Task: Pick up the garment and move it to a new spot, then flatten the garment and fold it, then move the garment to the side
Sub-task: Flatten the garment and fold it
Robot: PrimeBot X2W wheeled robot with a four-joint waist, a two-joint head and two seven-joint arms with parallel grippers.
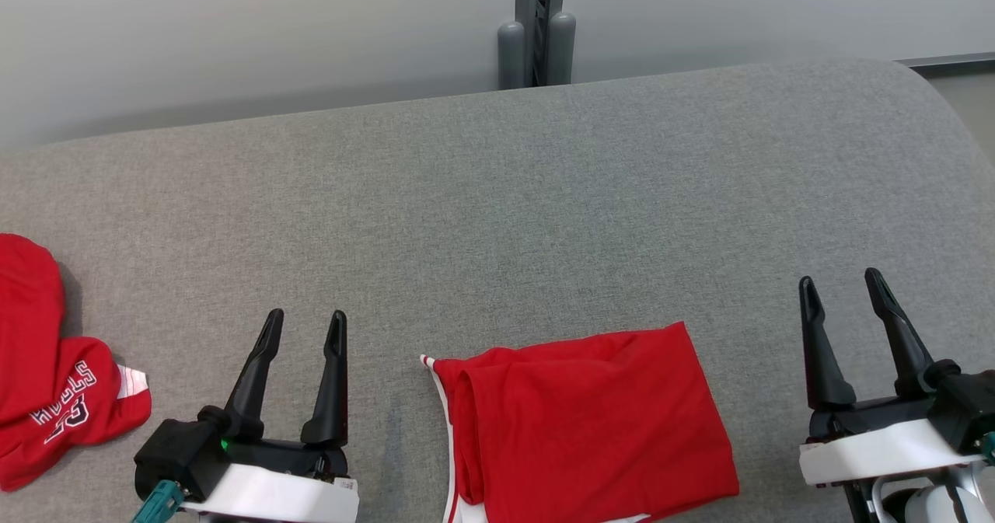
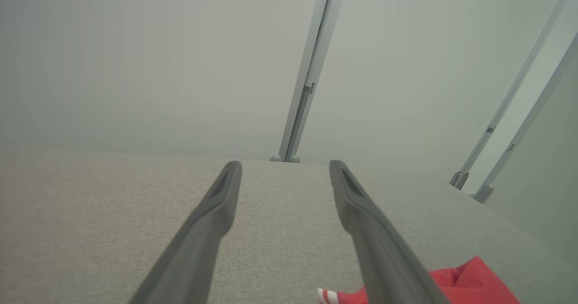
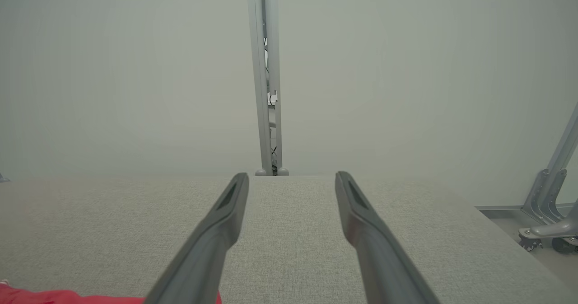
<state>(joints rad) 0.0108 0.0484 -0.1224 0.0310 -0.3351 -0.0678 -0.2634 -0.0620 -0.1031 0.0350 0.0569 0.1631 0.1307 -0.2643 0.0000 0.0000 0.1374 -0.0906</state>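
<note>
Left claw [image 1: 307, 315] and right claw [image 1: 839, 277], both released, flank the folded red garment [image 1: 591, 422]; a one-sided grab could unfold it.

I'm looking out over a broad worktable [image 1: 544, 196] wrapped in grey fabric, boxed in by plain pale partition panels [image 1: 233, 33] that meet at a grey metal post [image 1: 540, 18] with two rounded feet, and that reads to me as a robot lab or test bay. Off to my right, slanted aluminium braces [image 3: 553, 182] stand on small caster wheels [image 3: 526, 244] on a bare pale floor [image 3: 505, 222], so these are movable screens.
</note>
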